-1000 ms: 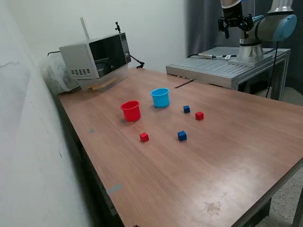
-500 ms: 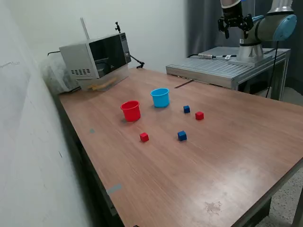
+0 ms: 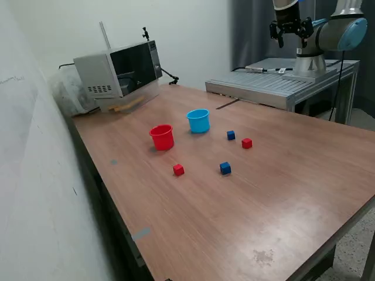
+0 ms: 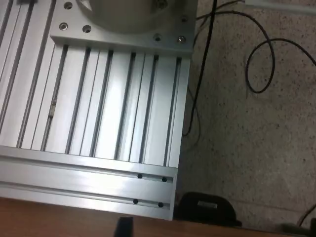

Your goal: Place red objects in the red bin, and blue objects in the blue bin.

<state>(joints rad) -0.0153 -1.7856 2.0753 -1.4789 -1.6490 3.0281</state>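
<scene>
Nothing is sorted yet. Your tool (image 3: pixel 290 30) hangs high over the arm's base, well away from every cube; it's spread wide. Bring it down over the red cube (image 3: pixel 246 143), on the worktop (image 3: pixel 293 175) beyond the red cup (image 3: pixel 162 137).

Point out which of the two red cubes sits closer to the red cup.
The red cube just in front of the red cup; the other red cube lies farther off, beyond the blue cube.

Arm (image 3: pixel 328 32) folded high, gripper (image 3: pixel 290 28) raised
</scene>
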